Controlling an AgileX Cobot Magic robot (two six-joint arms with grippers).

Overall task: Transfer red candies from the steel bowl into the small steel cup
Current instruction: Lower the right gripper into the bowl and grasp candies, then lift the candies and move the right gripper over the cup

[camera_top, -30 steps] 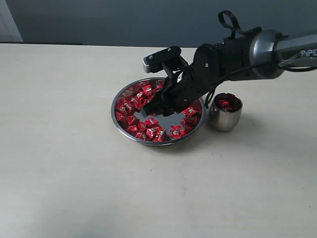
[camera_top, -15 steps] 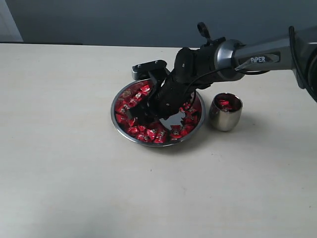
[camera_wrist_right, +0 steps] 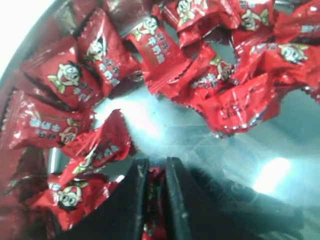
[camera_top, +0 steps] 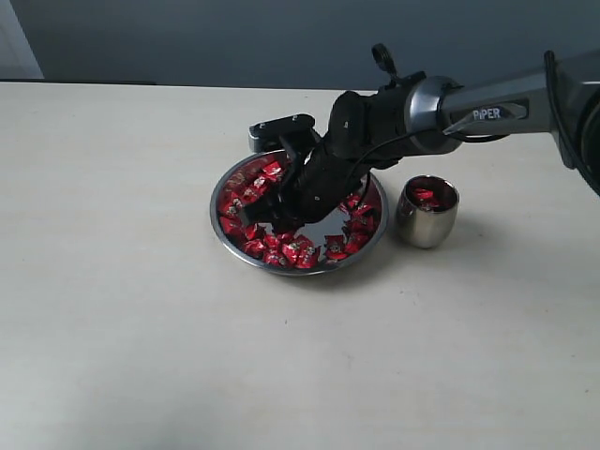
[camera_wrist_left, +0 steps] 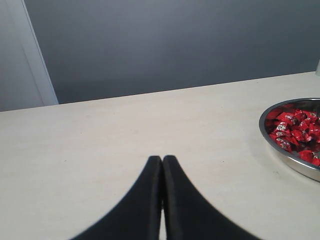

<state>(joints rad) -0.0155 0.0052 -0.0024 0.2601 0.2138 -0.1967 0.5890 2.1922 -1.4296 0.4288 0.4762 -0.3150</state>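
Note:
The steel bowl (camera_top: 228, 187) sits mid-table with many red candies (camera_top: 246, 194) spread round its floor. My right gripper (camera_top: 281, 223) is down inside it; in the right wrist view the gripper (camera_wrist_right: 156, 167) is closing on a red candy (camera_wrist_right: 155, 197) between its black fingers, just above the bowl's shiny floor (camera_wrist_right: 235, 150). More red candies (camera_wrist_right: 100, 55) lie around it. The small steel cup (camera_top: 427, 225) stands right of the bowl with a red candy (camera_top: 424, 196) inside. My left gripper (camera_wrist_left: 162, 160) is shut and empty over bare table, left of the bowl (camera_wrist_left: 280, 150).
The pale table (camera_top: 141, 328) spreads around the bowl and cup. A dark wall (camera_top: 234, 37) runs along its far edge. My right arm (camera_top: 469, 103) reaches in from the right, passing above and behind the cup.
The right gripper dropped left into the bowl, then its fingers came closer together around a candy. Candies near it shifted slightly. The left gripper's earlier state is not shown.

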